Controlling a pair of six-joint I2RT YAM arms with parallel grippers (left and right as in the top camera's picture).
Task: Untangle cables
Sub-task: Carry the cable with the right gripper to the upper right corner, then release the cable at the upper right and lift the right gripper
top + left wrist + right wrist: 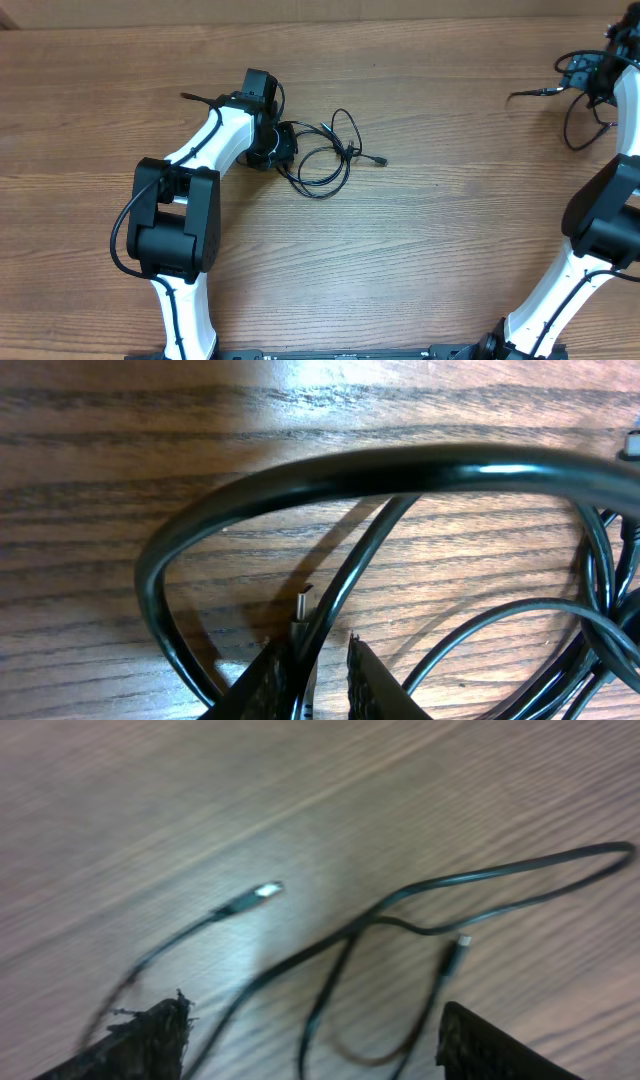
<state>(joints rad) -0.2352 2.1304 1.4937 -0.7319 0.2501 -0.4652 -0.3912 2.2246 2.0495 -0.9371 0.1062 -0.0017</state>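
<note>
Wood-grain table (450,250) filled every view, and two lots of cord lay on it. The main knot of cables (325,160) lay just toward 12 o'clock from the table's centre, with a small plug (380,161) poking out at its 3 o'clock side. The left gripper (278,145) was at the knot's 9 o'clock edge. In the left wrist view it was part open around one strand (345,575), which ran up between the fingers (262,685) and under a big outer loop (400,465). The right gripper (312,1010) was spread wide and held nothing, moving at the far 2 o'clock corner over a loose cable (500,870) with a silver-tipped plug (262,890). That view was blurred, so this might have been one cord or two. My read was that the step in hand was moving the right gripper over the loose cable while the left stayed still. To draw the left gripper's strand out of the knot well, the pull should go low and slow toward 9 o'clock, so the strand slides out from under the outer loop rather than cinching it. If the whole knot starts dragging along, the pull should stop. Pinning the knot's 3 o'clock side with the right arm would give the pull something to work against. The left gripper sat close to a plug end, so a grip further along the strand seemed safer than yanking.
</note>
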